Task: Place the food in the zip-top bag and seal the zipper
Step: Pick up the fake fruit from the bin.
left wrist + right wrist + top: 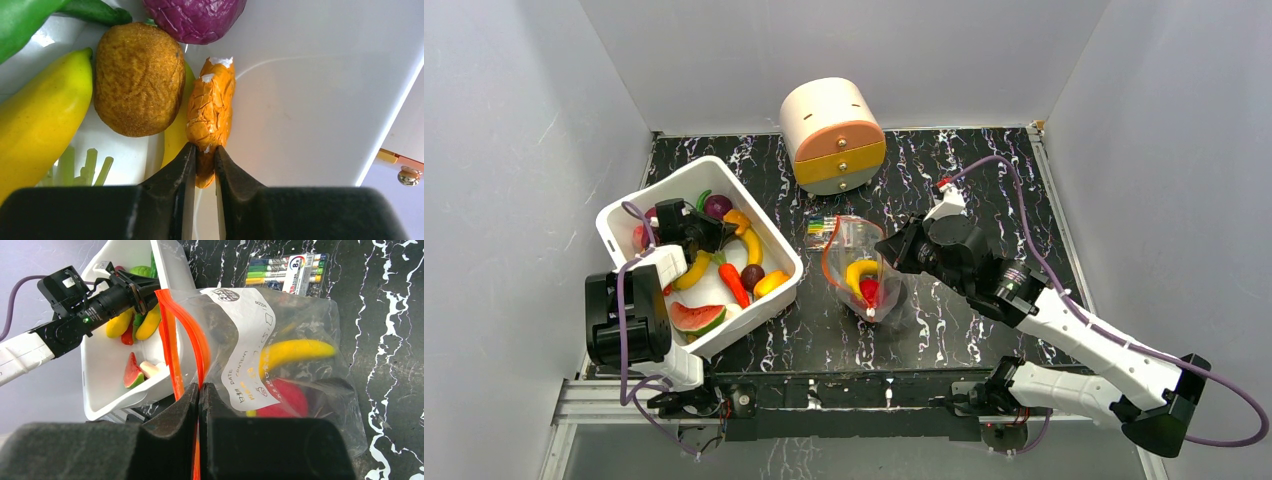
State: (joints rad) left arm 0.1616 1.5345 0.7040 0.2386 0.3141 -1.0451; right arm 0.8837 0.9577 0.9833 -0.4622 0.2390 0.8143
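Observation:
The clear zip-top bag (pixel 864 275) stands open on the table, with a yellow banana (pixel 295 352) and a red piece (pixel 287 397) inside. My right gripper (pixel 199 390) is shut on the bag's red-orange zipper strip (pixel 172 340) and holds the mouth open; in the top view it (pixel 892 252) is at the bag's right edge. My left gripper (pixel 205 155) is inside the white bin (pixel 619 215), shut on the end of a crinkly orange piece (pixel 212 105). Bananas (pixel 752 245), a carrot (pixel 734 285), a watermelon slice (pixel 696 318) and a purple piece (pixel 718 206) lie in the bin.
A round cream drawer box (pixel 832 135) stands at the back. A flat pack of coloured pens (pixel 821 230) lies just behind the bag. A brown textured fruit (pixel 139 77) and a green piece (pixel 25 22) lie next to the held piece.

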